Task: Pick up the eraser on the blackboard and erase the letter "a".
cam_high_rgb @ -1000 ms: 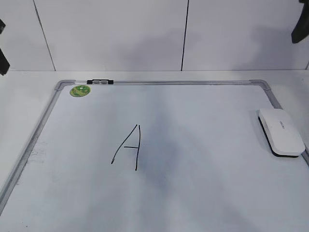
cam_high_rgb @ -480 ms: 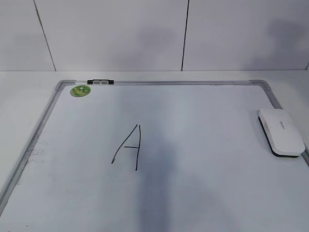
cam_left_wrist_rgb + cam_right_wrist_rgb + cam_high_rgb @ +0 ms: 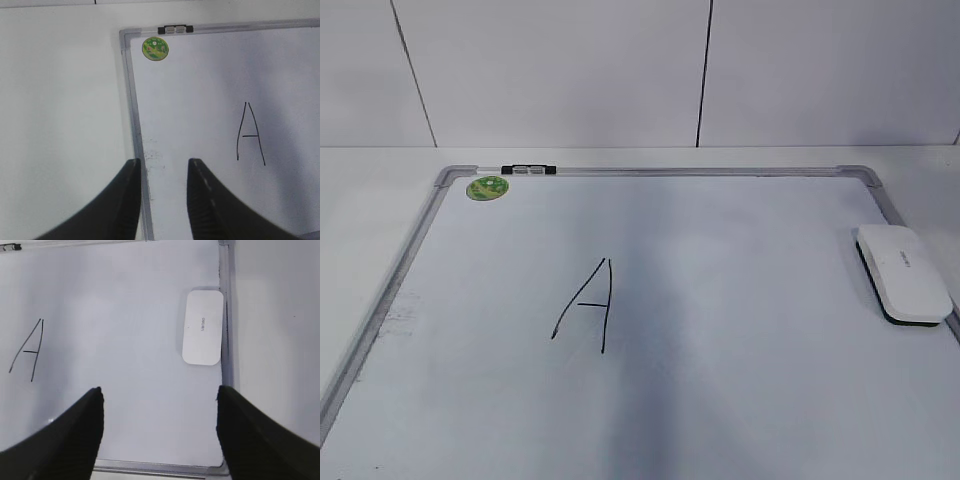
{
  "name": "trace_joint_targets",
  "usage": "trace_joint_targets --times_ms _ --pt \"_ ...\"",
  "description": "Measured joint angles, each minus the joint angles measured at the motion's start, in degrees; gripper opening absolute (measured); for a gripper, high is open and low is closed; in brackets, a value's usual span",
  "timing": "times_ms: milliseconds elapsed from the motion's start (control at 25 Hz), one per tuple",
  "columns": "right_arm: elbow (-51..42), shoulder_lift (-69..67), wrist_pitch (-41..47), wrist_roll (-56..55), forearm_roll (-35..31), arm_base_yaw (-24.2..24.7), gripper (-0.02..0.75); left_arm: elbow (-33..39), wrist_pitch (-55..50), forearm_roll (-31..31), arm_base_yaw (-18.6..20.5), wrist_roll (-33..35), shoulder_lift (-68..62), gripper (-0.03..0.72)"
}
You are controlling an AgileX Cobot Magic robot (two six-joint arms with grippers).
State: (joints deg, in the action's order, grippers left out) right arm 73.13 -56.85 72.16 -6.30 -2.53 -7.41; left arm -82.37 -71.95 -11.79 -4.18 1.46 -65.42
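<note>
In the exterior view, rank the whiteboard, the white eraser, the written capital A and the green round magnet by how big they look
Largest to smallest in the exterior view:
1. large white dry-erase board with grey metal frame
2. white rounded plastic eraser with black felt base
3. black handwritten capital A, close to the eraser, so that order is unsure
4. round green magnet

All I see of my arms is two pairs of matte black fingers: the left gripper (image 3: 162,172) shows ribbed inner faces, the right gripper (image 3: 160,402) smooth, tapered ones.
</note>
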Motion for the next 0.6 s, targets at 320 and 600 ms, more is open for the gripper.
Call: trace_joint_targets --times_ms 320,600 --pt "-4.31 8.38 0.23 0.08 2.53 -2.52 0.559 10.13 -0.17 0.00 0.00 -1.97 9.41 0.235" --pt "-8.95 15.30 0.23 0.08 0.62 -2.52 0.559 22.53 1.60 0.10 0.00 -2.15 20.28 0.235"
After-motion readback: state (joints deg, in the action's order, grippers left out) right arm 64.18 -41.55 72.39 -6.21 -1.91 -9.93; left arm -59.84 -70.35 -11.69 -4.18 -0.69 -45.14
